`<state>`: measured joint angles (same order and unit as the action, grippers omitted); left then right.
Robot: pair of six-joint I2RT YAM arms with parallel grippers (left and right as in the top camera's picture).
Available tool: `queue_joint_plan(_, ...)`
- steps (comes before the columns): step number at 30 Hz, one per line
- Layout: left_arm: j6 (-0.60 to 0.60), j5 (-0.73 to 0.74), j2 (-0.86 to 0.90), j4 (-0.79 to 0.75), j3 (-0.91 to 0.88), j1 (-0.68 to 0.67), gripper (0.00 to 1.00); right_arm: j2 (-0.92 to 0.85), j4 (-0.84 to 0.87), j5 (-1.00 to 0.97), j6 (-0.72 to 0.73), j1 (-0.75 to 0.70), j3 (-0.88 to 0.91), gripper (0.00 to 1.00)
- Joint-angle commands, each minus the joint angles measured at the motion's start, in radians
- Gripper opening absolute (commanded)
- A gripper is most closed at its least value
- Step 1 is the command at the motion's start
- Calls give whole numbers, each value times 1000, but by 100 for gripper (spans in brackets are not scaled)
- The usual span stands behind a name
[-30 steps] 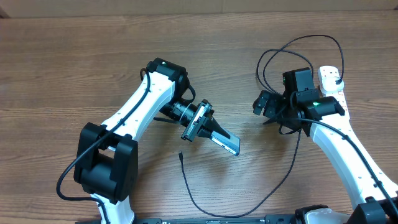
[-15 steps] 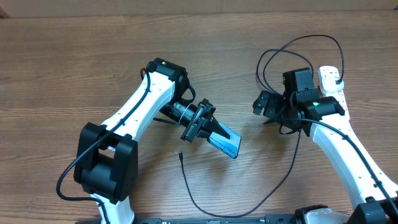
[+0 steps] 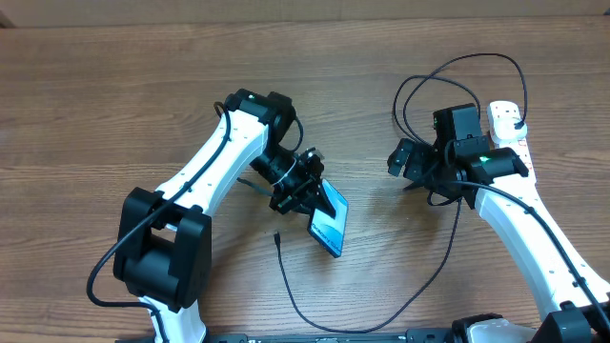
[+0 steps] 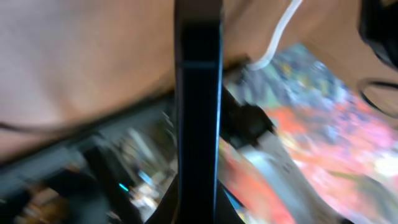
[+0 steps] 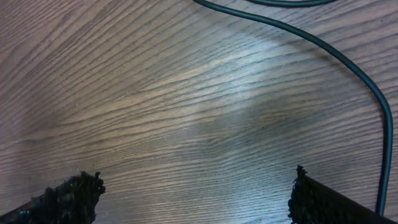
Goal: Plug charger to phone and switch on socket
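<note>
My left gripper (image 3: 307, 193) is shut on the phone (image 3: 329, 223) and holds it off the table, tilted, its lit blue screen facing up and right. In the blurred left wrist view the phone (image 4: 198, 106) stands edge-on as a dark bar between my left gripper's (image 4: 198, 214) fingers. The charger's thin black cable (image 3: 297, 303) lies on the table, its connector tip (image 3: 275, 236) just left of the phone and apart from it. The cable loops right and up past my right gripper (image 3: 412, 170), which hovers open and empty (image 5: 196, 199) over bare wood. The white socket (image 3: 506, 120) shows behind the right arm.
The black cable (image 5: 348, 62) crosses the top right of the right wrist view and makes a big loop (image 3: 457, 65) at the back of the table. A white cord (image 4: 280, 31) appears in the left wrist view. Wooden tabletop (image 3: 114, 105) spreads to the left.
My left wrist has turned, swinging the phone from pointing right to pointing down toward the front, with its screen now showing. The right arm and cable have not moved.
</note>
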<state>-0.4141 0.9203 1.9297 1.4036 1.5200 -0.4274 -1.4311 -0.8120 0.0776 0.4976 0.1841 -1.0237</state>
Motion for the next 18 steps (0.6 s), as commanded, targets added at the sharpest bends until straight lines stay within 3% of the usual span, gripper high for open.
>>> queue_joint_plan(1,18,-156,-23,-69,18,2,4,-4,2,-9,3,-2,-4,100)
queue_joint_plan(11,18,-429,-23,-294,18,14,4,-4,2,-9,3,-2,-4,100)
queue_joint_plan(18,44,-454,-23,-357,18,16,4,-4,2,-10,3,-2,-4,100)
